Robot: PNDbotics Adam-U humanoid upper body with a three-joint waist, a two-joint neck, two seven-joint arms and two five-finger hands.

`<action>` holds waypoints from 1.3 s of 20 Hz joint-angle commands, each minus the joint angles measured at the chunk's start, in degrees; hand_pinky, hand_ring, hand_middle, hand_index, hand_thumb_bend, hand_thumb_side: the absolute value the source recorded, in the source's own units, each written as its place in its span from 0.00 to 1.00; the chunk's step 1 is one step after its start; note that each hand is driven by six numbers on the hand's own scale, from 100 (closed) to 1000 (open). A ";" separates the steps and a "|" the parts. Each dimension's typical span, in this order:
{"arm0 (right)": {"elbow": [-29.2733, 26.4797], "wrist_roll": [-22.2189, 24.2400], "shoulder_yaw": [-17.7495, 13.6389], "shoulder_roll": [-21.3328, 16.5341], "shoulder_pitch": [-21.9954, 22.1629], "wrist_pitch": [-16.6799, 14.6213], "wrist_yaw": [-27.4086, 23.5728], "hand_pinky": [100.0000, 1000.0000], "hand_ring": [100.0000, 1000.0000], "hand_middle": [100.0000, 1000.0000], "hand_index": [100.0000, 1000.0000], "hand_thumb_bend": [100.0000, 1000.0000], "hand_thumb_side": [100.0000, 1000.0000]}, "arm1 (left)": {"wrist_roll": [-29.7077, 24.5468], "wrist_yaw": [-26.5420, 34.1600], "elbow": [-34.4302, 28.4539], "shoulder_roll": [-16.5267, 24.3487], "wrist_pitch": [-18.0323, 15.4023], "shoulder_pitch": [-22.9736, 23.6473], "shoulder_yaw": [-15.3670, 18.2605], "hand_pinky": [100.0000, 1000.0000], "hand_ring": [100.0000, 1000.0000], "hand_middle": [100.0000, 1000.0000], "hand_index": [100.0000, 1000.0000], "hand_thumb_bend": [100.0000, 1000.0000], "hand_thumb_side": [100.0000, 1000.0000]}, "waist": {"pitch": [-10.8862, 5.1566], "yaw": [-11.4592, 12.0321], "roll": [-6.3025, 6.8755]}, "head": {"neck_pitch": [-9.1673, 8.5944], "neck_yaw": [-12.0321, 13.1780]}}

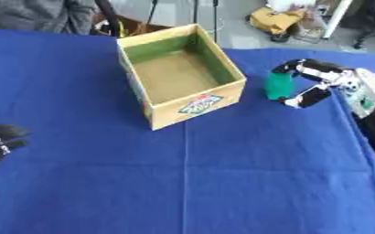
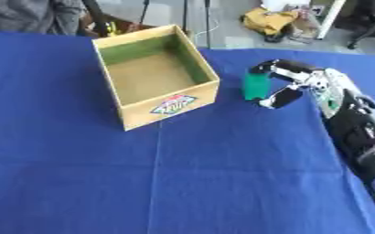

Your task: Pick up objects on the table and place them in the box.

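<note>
With our right hand (image 1: 323,84) whose fingers curl around the green object (image 1: 279,86), we risk hitting the near wall of the box (image 1: 197,106) if we carry it too low.

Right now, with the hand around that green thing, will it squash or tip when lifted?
The green object looks like a small upright block, so probably rigid. The right hand curls round it, so tipping seems unlikely. It looks light for its size.

Green block (image 1: 279,86) upright, right of open cardboard box (image 1: 197,106) (nothing visible inside), on blue cloth.
</note>
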 commanded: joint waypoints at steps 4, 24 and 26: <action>0.29 -0.46 -0.45 -1.42 -0.29 0.13 1.27 0.81 0.91 0.81 0.92 0.21 0.17 | 0.16 0.06 -1.14 0.74 -0.14 -0.75 0.07 0.81 0.77 0.55 0.63 0.35 1.00 | -0.73 -0.04 0.19 | 0.05 0.10; -1.57 -11.13 -0.74 -2.18 0.63 -0.71 0.04 0.56 0.58 0.13 0.24 0.00 0.00 | 0.41 0.06 -1.08 0.63 -0.17 -0.73 0.27 0.81 0.77 0.55 0.63 0.35 1.00 | -0.63 -0.55 0.28 | -0.12 0.17; -2.65 -11.46 -0.60 -2.35 0.51 -1.06 -0.33 0.56 0.58 0.13 0.24 0.00 0.00 | 0.45 0.08 -1.08 0.63 -0.17 -0.72 0.29 0.81 0.77 0.55 0.63 0.35 1.00 | -0.73 -0.68 0.30 | -0.16 0.20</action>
